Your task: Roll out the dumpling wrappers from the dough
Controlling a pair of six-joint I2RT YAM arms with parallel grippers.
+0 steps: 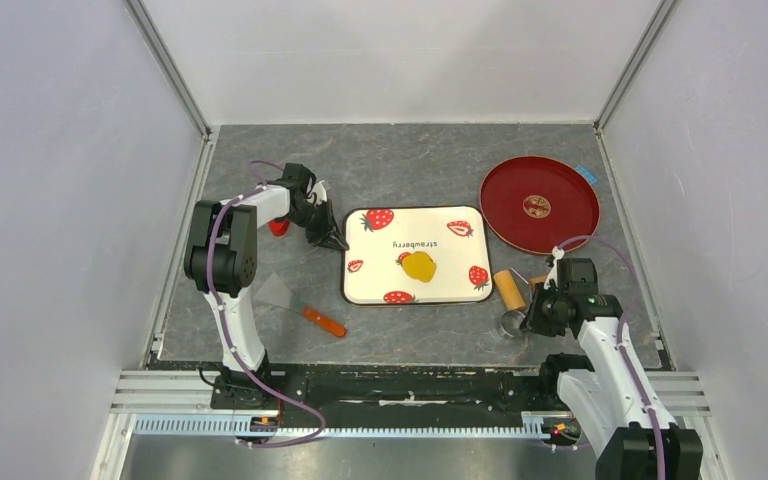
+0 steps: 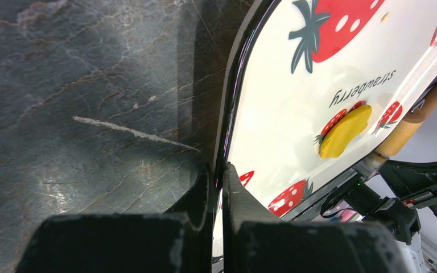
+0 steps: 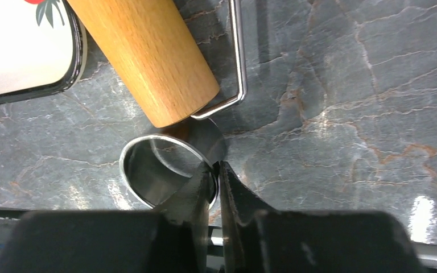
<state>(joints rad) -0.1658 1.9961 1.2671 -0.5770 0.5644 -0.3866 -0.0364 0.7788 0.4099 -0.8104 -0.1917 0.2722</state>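
A flattened yellow dough (image 1: 420, 265) patch lies in the middle of the white strawberry tray (image 1: 460, 285); it also shows in the left wrist view (image 2: 345, 131). No cut wrapper is in view. My left gripper (image 1: 332, 240) (image 2: 219, 170) is shut on the tray's left rim (image 2: 227, 114). My right gripper (image 1: 532, 315) (image 3: 215, 166) is shut on the wall of the metal ring cutter (image 3: 165, 170), which rests on the table (image 1: 512, 322) right of the tray. The wooden roller (image 1: 508, 289) (image 3: 148, 57) lies just beyond the ring.
A red round plate (image 1: 538, 203) sits at the back right. A scraper with an orange handle (image 1: 305, 308) lies front left of the tray. A small red object (image 1: 278, 227) sits beside the left arm. A wire frame (image 3: 239, 62) holds the roller.
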